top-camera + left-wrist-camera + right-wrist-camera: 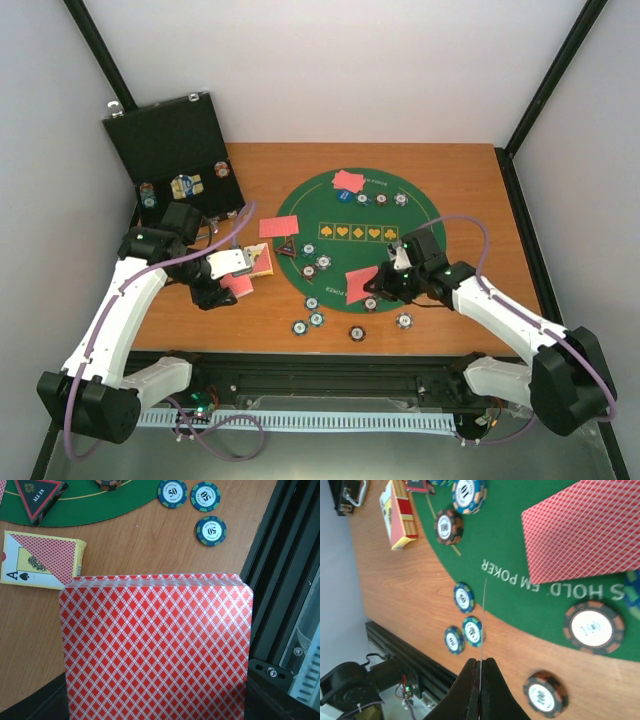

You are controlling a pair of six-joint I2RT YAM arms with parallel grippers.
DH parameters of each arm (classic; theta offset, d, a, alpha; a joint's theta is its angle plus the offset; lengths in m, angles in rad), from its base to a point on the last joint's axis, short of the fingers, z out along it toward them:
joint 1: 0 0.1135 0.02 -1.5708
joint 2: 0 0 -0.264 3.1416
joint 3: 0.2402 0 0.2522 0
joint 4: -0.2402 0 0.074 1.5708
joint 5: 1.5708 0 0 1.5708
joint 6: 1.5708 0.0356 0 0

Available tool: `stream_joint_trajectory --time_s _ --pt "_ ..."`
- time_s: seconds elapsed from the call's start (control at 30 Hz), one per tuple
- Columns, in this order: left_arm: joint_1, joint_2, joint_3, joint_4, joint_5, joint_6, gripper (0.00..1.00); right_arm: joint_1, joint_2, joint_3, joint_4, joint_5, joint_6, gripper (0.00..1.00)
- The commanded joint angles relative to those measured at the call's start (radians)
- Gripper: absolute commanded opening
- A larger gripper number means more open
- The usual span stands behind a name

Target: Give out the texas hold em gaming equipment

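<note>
A thick deck of red-backed playing cards (155,650) fills the lower left wrist view and hides the fingers. My left gripper (233,268) is shut on this deck (240,285) above the wood, left of the green mat (330,215). My right gripper (480,662) is shut on a single card (482,620) seen edge-on, over the mat's near edge. Another red-backed card (580,540) lies flat on the felt. More cards (348,181) (278,226) lie farther off. The triangle marker (39,492) sits on the mat. Blue-green chips (464,596) (472,630) (454,640) lie on the wood.
A card box with an ace printed on it (42,560) lies beside the left gripper. The open black case (175,150) stands at the back left with chips inside. Brown-edged chips (593,627) (545,692) lie near the right gripper. The black rail (280,580) runs along the table's near edge.
</note>
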Motion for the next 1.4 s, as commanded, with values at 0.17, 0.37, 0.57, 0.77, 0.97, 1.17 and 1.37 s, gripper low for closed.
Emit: stream_joint_trajectory --time_s 0.17,0.37,0.57,0.77,0.97,1.17,1.37 --pt "-0.004 -0.004 0.026 0.005 0.014 0.023 0.27 -0.112 0.191 0.086 -0.037 -0.052 -0.176 0.04" --pt "-0.004 0.003 0.036 0.007 0.022 0.021 0.27 -0.115 0.287 0.137 -0.045 -0.091 -0.240 0.09" --pt "-0.003 0.011 0.044 0.006 0.028 0.016 0.27 -0.120 0.344 0.170 -0.086 -0.058 -0.279 0.31" --pt "-0.004 0.007 0.048 0.004 0.031 0.017 0.27 -0.129 0.350 0.194 -0.191 0.056 -0.317 0.34" --pt "-0.004 0.006 0.046 0.003 0.033 0.020 0.27 -0.132 0.306 0.232 -0.302 0.184 -0.344 0.44" --pt "-0.004 0.003 0.047 0.001 0.035 0.021 0.27 -0.143 0.243 0.262 -0.305 0.173 -0.319 0.55" --pt "-0.005 -0.004 0.046 0.005 0.056 0.014 0.27 -0.041 0.143 0.289 -0.065 -0.062 -0.145 0.77"
